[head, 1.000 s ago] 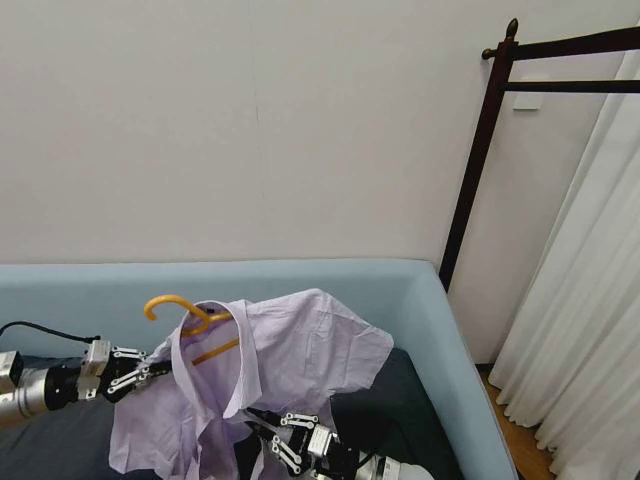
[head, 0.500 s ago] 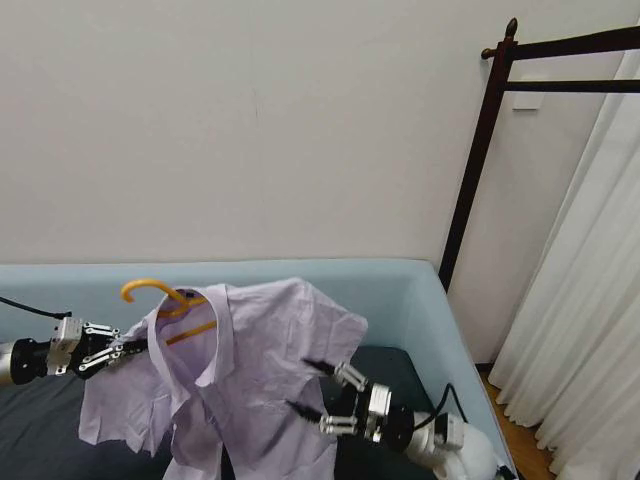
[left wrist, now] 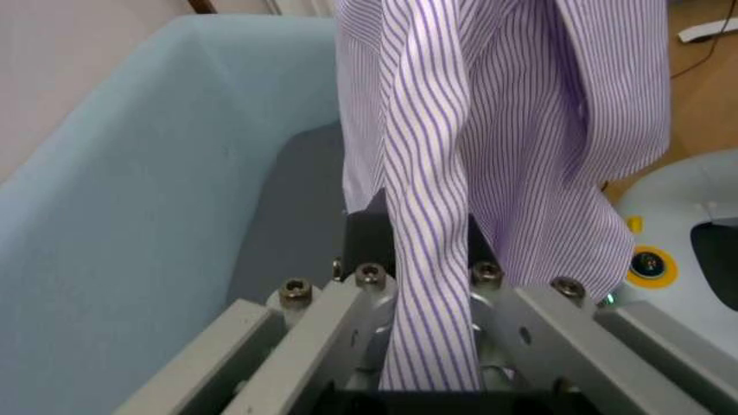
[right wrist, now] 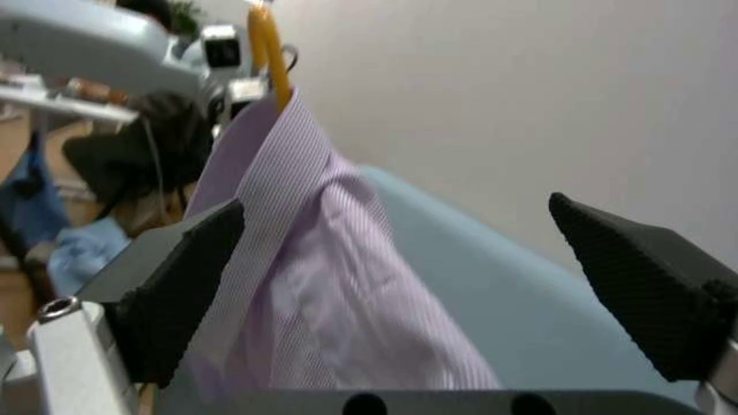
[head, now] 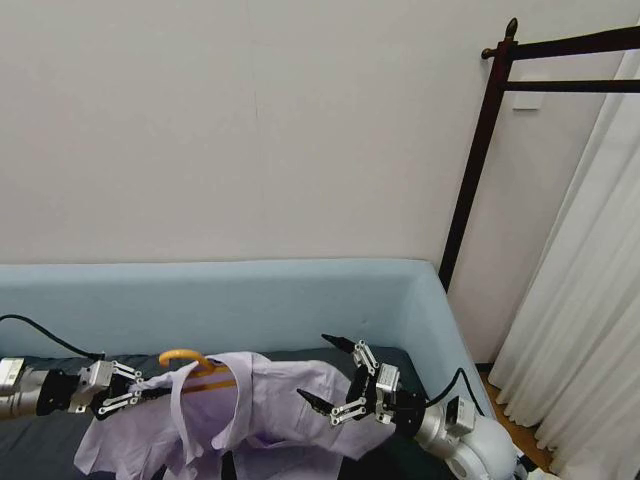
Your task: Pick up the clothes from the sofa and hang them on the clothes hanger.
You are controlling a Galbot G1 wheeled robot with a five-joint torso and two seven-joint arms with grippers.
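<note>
A purple striped shirt (head: 270, 405) on a yellow hanger (head: 186, 357) droops low over the sofa's dark seat (head: 400, 365). My left gripper (head: 135, 390) is shut on the shirt at its left shoulder; in the left wrist view the striped shirt (left wrist: 507, 130) is pinched in that gripper (left wrist: 429, 372) and trails away from it. My right gripper (head: 327, 373) stands open at the shirt's right edge, one fingertip over the cloth. From the right wrist, the open gripper (right wrist: 398, 212) faces the shirt (right wrist: 311, 303) and the hanger hook (right wrist: 268, 52).
The light blue sofa back (head: 300, 290) runs behind the shirt against a pale wall. A dark wooden clothes rack (head: 478, 150) stands to the right beyond the sofa's end, with a white curtain (head: 590, 300) beside it.
The shirt and hanger have dropped lower and shifted right with my left gripper. My right gripper has risen a little and spread wider at the shirt's right edge.
</note>
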